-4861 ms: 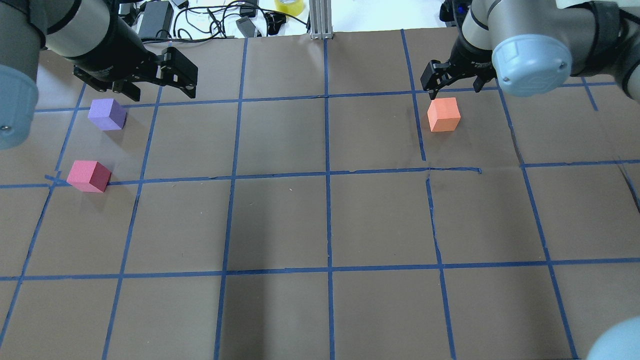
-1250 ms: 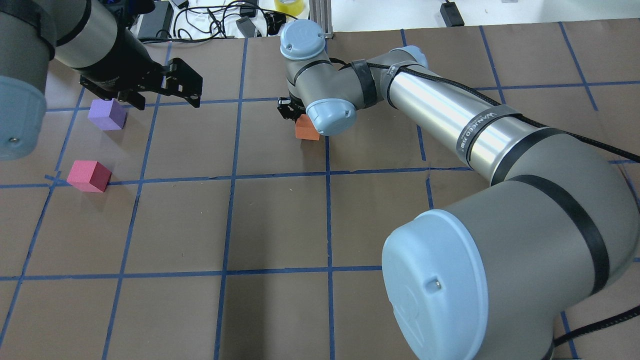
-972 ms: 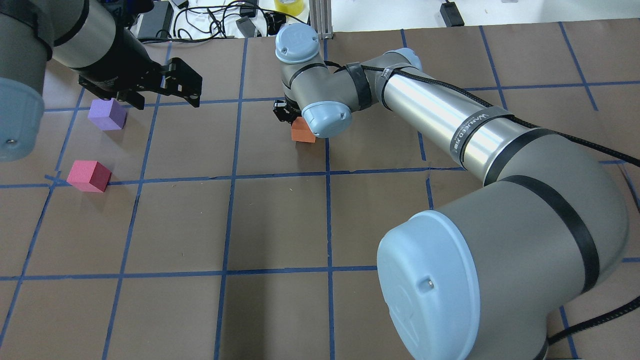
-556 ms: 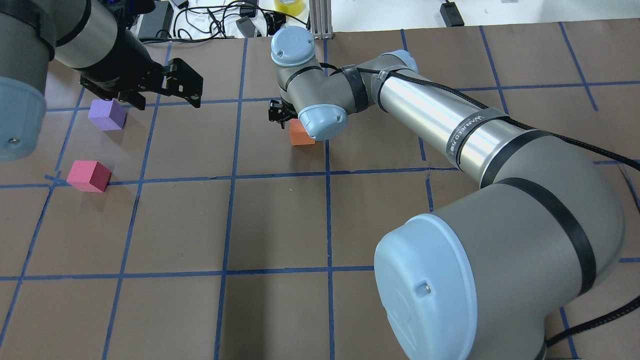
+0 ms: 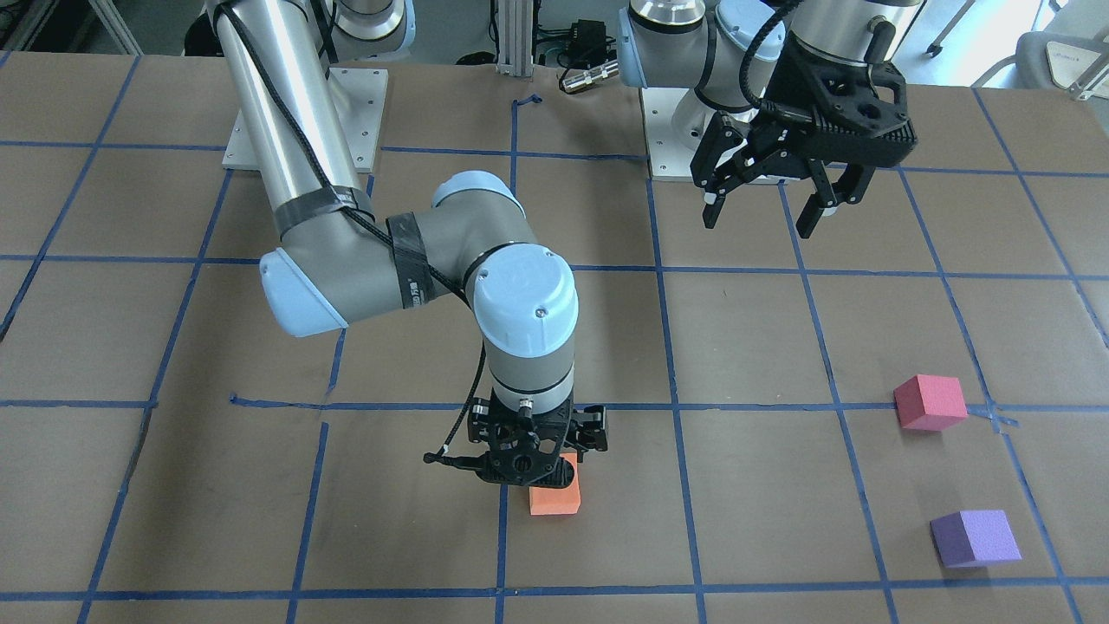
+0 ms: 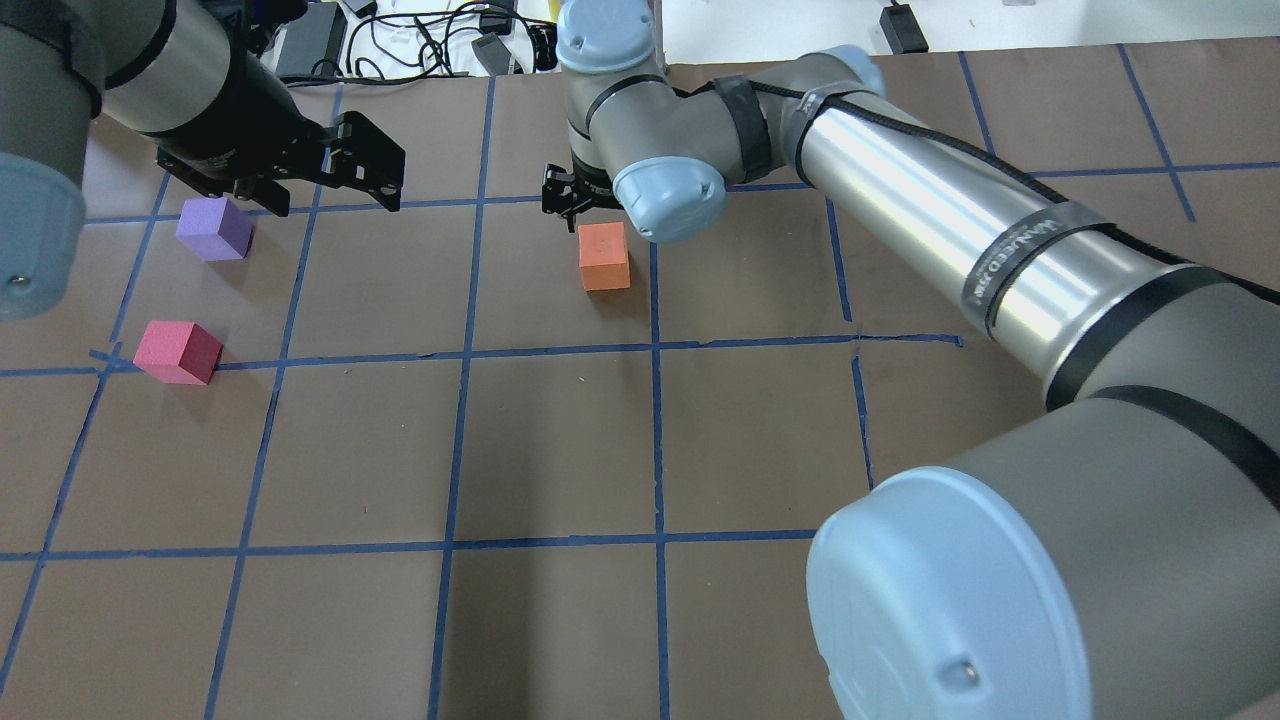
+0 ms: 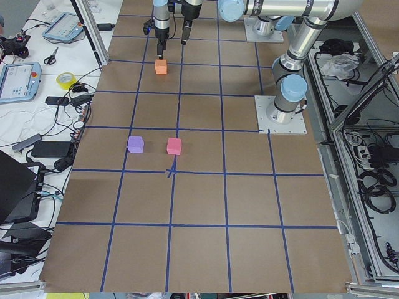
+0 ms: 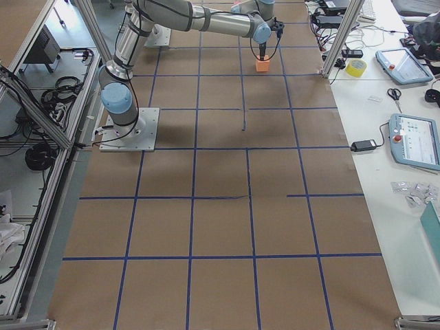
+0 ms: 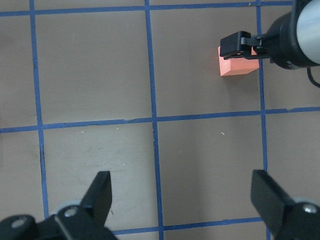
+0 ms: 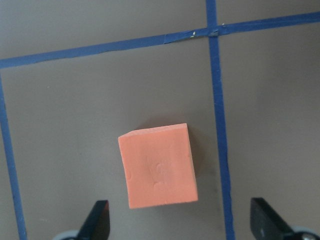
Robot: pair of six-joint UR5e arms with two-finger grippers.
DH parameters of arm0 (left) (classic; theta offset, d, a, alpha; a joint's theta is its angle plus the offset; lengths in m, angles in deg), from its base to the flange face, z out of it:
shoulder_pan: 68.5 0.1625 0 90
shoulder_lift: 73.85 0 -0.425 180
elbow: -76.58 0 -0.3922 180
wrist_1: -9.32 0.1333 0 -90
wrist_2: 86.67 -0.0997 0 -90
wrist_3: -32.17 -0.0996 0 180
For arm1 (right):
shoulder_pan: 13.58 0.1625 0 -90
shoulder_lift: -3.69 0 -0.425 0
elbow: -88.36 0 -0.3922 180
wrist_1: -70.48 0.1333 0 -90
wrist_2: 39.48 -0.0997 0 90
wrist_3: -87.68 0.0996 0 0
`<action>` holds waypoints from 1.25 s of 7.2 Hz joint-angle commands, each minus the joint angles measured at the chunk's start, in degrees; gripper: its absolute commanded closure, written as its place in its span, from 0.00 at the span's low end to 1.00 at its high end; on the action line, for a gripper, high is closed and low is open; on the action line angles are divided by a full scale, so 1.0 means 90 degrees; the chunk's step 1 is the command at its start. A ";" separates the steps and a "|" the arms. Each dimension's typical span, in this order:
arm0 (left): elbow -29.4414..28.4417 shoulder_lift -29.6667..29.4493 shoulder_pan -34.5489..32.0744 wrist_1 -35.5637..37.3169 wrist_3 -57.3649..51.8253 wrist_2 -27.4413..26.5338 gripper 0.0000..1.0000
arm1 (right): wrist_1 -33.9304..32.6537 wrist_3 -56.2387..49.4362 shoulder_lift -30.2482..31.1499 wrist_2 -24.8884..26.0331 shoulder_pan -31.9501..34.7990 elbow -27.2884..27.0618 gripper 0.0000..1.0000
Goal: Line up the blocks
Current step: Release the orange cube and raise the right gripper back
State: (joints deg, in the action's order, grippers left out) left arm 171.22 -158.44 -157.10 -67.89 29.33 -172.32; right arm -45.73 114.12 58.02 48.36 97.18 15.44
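Observation:
The orange block [image 6: 604, 257] rests on the brown table near its middle, just left of a blue tape line; it also shows in the front view [image 5: 554, 496] and the right wrist view [image 10: 157, 166]. My right gripper [image 6: 572, 192] is open and hangs just above it, not touching [image 10: 181, 223]. The purple block [image 6: 214, 228] and the pinkish-red block [image 6: 178, 351] sit at the far left, apart from each other. My left gripper [image 6: 322, 185] is open and empty, raised just right of the purple block.
Blue tape lines [image 6: 655, 450] divide the table into squares. Cables, a power brick and a yellow tape roll [image 6: 580, 12] lie past the far edge. My right arm's elbow [image 6: 960, 590] fills the lower right of the overhead view.
My right gripper carried the orange block from the right side to the middle, set it down, opened and lifted off it. The left arm, purple and pinkish-red blocks have hardly moved.

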 commanded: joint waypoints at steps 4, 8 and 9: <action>-0.0319 -0.0200 0.0021 -0.0317 0.0510 0.0025 0.00 | 0.1232 -0.3693 0.2015 0.0240 -0.1815 -0.0703 0.00; -0.0663 -0.1417 -0.0464 0.0498 0.1643 0.0141 0.00 | 0.1437 -0.4482 0.3336 0.0250 -0.2542 -0.2111 0.00; -0.0672 -0.1905 -0.0873 0.0831 0.1740 0.0122 0.00 | 0.1486 -0.4491 0.3396 0.0250 -0.2600 -0.2113 0.00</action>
State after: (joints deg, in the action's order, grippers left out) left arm 165.30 -170.56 -161.04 -64.29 43.63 -171.33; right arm -32.95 73.82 86.97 50.61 74.36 -2.48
